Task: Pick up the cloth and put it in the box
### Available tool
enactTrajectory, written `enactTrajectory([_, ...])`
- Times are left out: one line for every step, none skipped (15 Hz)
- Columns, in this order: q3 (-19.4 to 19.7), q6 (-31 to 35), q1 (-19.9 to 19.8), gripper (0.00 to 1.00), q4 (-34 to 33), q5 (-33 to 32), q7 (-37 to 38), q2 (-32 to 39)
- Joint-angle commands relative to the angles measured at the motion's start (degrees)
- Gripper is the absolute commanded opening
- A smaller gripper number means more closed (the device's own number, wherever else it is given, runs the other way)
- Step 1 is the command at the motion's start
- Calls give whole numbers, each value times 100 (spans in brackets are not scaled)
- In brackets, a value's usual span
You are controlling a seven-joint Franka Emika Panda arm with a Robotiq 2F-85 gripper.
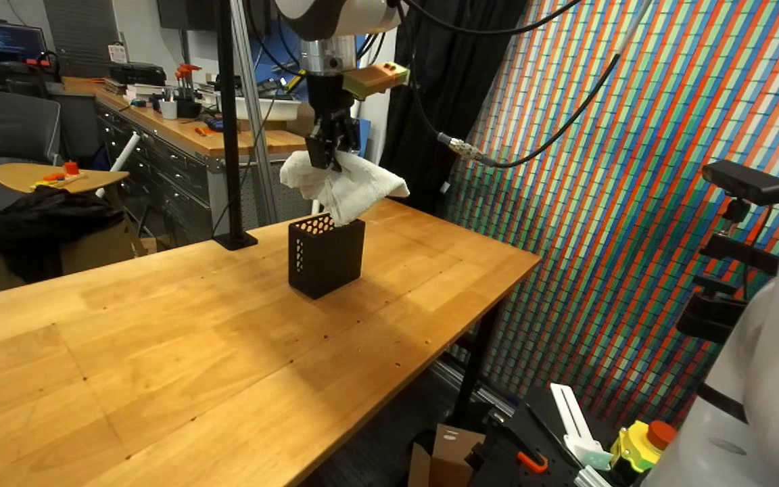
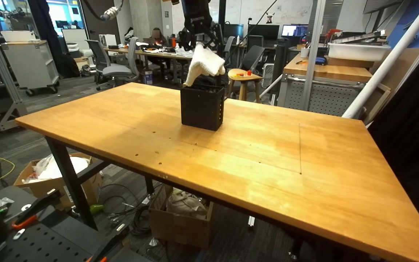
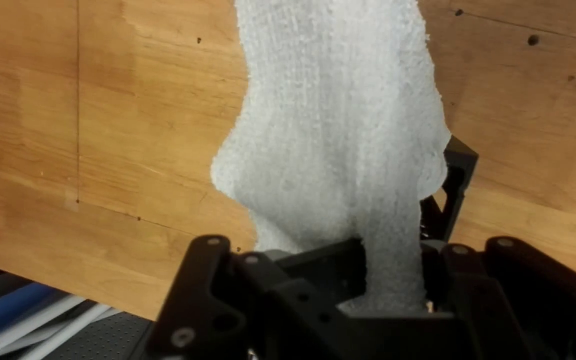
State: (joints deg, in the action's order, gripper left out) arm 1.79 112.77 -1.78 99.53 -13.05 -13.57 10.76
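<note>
White cloth (image 1: 357, 191) hung rumpled from the gripper (image 1: 327, 162), whose fingers were clamped close together on the fabric, above a small dark box (image 1: 325, 257) on a wooden table (image 1: 180, 338). The open-topped box stood upright, rows of holes showing in its sides. In both exterior views the cloth's lowest corner met the line of the box's rim; whether it touched could not be told. The rest of the cloth was bunched in folds above the box. In the wrist view, the cloth ran up to the fingers and hid most of the box, a dark corner of which showed just beside it. A workbench (image 1: 286, 140) stood beyond the table, and near it a wooden stool (image 1: 21, 176) bore small red and yellow items (image 1: 71, 168).
</note>
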Motion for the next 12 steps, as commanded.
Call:
enactTrajectory([14,355,-174,0,74,115,-484,15])
enactTrajectory([10,424,-217,0,83,173,-543,54])
enactTrajectory([1,487,-252,0,96,268,-580,102])
enactTrajectory([-7,516,-268,0,109,333,-583,135])
enactTrajectory([-22,546,-269,0,115,393,-572,189])
enactTrajectory([-30,548,-264,0,124,426,-569,228])
enactTrajectory([-42,548,-264,0,122,496,-579,281])
enactTrajectory([-54,588,-271,0,145,566,-595,316])
enactTrajectory([-66,609,-280,0,149,638,-595,361])
enactTrajectory([-80,666,-290,0,172,733,-609,403])
enactTrajectory([-90,684,-297,0,172,811,-628,444])
enactTrajectory([-98,734,-309,0,185,894,-648,492])
